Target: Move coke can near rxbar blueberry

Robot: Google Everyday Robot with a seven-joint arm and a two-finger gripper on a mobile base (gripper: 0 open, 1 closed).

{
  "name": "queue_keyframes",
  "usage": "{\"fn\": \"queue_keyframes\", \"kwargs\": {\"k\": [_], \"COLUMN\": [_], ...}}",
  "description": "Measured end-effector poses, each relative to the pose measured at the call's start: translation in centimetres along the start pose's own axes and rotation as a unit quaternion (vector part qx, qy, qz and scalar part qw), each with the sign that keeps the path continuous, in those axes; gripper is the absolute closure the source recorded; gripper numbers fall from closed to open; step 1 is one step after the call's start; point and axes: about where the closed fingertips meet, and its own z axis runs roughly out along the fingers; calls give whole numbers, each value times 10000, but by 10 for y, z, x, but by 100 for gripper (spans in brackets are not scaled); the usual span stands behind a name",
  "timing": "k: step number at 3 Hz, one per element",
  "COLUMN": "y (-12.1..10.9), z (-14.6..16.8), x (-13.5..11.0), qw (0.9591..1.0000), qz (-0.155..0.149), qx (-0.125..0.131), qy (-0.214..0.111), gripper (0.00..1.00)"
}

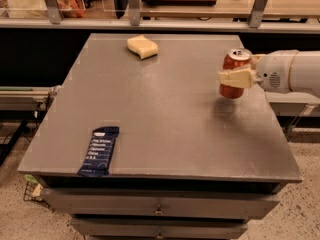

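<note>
While the jaws stood at the right side of the flat grey metal table top (pixel 170 119), notes ran left to right.

- Far left of the jaws and well toward the near edge: rxbar blueberry (pixel 99 151), a flat rectangular dark navy wrapper with white and light blue lettering. It lay flat, long side running roughly front to back, with its near end at the table's front lip. It was well apart from everything else.
- Left of the jaws and beyond them, toward the far edge: a pale yellow, blocky sponge (pixel 142 46), which lay alone on the surface.
- Between the jaws: coke can (pixel 233 64), a small red cylinder with a silver top and pull tab. It was upright, near the right edge, and a wide stretch of bare table separated it from the bar.
- The gripper (pixel 233 77), cream-coloured with two fingers, came in from the right at mid-height of the can. The near finger (pixel 239 78) lay across the can's front face, and the far one was hidden behind it. The jaws were closed on the can.
- A faint shadow lay on the table below the can. The base was held just off the surface.
- Right of the jaws: a white rounded arm housing (pixel 292 73) that extended off the frame edge.
</note>
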Motion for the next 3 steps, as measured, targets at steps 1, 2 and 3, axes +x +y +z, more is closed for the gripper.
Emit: {"fn": "queue_keyframes", "kwargs": {"k": [1,2,3], "y": [1,51,109], "z": [1,32,56], "x": [1,1,-1], "qw": [10000,9977,9908], "qz": [13,36,34], "qx": [-22,-649,-1271], "qy": [6,-215,-469], "gripper": [100,100,100]}}
